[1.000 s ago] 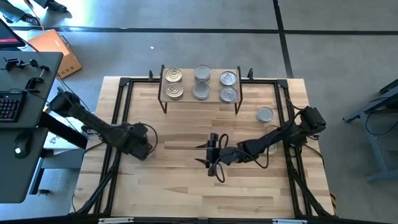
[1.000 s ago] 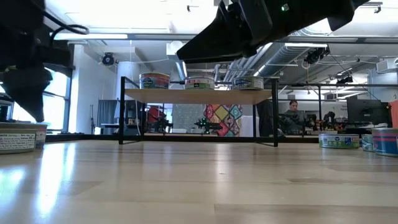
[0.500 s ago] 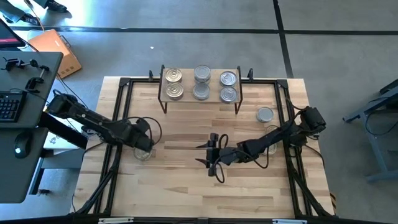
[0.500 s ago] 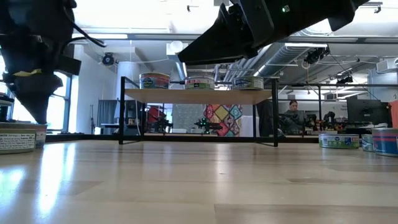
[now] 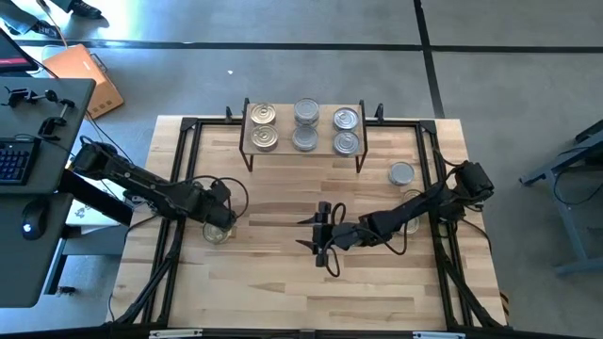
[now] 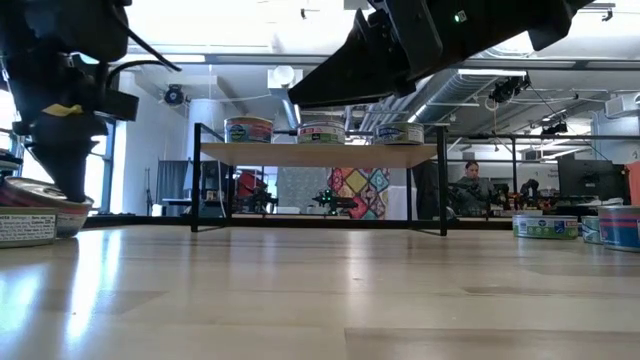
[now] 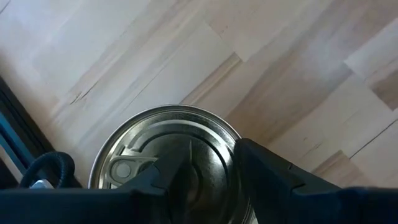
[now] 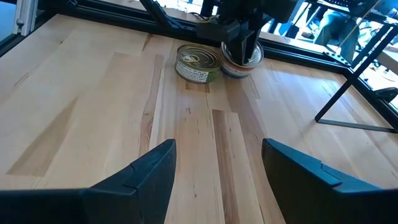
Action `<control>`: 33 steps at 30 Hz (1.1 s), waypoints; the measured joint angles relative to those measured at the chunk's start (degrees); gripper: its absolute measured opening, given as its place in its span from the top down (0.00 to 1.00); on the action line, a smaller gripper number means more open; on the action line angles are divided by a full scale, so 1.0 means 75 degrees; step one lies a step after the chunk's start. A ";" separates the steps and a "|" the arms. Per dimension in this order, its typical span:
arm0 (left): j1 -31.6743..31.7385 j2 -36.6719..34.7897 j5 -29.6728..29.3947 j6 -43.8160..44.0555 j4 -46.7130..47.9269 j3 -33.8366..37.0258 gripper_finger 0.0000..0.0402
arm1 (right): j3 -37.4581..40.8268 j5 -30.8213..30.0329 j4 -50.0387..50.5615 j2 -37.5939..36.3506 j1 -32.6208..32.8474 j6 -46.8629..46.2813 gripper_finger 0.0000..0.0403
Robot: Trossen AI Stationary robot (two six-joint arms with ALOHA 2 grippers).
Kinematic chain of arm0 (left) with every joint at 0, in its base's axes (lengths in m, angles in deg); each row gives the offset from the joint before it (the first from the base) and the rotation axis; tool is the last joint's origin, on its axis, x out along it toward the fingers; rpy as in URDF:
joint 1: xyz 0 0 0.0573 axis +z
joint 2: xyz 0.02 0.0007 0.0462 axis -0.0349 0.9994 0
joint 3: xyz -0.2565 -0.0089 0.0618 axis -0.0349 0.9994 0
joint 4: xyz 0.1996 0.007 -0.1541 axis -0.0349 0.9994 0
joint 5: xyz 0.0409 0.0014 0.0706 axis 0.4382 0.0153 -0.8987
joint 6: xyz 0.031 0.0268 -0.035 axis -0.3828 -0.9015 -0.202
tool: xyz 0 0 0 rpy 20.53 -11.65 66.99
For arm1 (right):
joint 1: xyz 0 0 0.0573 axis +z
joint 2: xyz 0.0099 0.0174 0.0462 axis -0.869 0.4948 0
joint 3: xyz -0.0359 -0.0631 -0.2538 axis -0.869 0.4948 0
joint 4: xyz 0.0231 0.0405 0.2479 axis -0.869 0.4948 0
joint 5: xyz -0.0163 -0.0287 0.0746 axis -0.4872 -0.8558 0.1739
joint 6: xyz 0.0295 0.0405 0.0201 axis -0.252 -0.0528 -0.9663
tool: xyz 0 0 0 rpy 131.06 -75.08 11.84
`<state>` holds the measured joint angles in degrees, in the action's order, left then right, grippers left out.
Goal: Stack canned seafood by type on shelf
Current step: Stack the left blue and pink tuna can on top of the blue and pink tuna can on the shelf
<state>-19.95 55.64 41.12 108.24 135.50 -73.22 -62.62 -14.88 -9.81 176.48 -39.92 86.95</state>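
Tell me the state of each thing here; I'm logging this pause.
shelf: standing, carries six tins as seen from above.
shelf tins: upright, lids up, three pairs.
lone tin: upright on the table's right side.
left tin: sealed, under the left gripper.
green-labelled tin: upright, beside the left tin.
left gripper: down on the left tin.
right gripper: open, empty, over mid-table.

Hidden under the left gripper (image 5: 219, 218) in the high view: most of a tin (image 5: 218, 232). Cut off at the low view's left edge: the green-labelled tin (image 6: 25, 222); at its right edge, another tin (image 6: 622, 226). Too small to read: labels on the shelf (image 6: 318, 155) tins. Right gripper (image 8: 214, 171) fingertips visible in its wrist view.
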 joint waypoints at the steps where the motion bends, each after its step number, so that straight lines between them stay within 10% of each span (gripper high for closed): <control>1: 0.0000 0.0000 0.0001 -0.0008 0.0010 0.0000 0.67 | 0.0000 0.0003 0.0002 0.0000 0.0000 0.0000 0.43; 21: -0.0108 -0.1272 -0.0087 0.0302 0.0339 0.0009 0.67 | 0.0000 0.0003 0.0039 0.0000 0.0000 -0.0085 0.43; 33: -0.0271 -0.0373 0.0256 0.0351 0.0054 0.0009 0.68 | 0.0000 0.0003 0.0167 0.0000 0.0000 -0.0179 0.43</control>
<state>-21.99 52.84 43.04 110.87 135.91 -73.16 -62.62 -14.86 -8.56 176.48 -39.92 85.61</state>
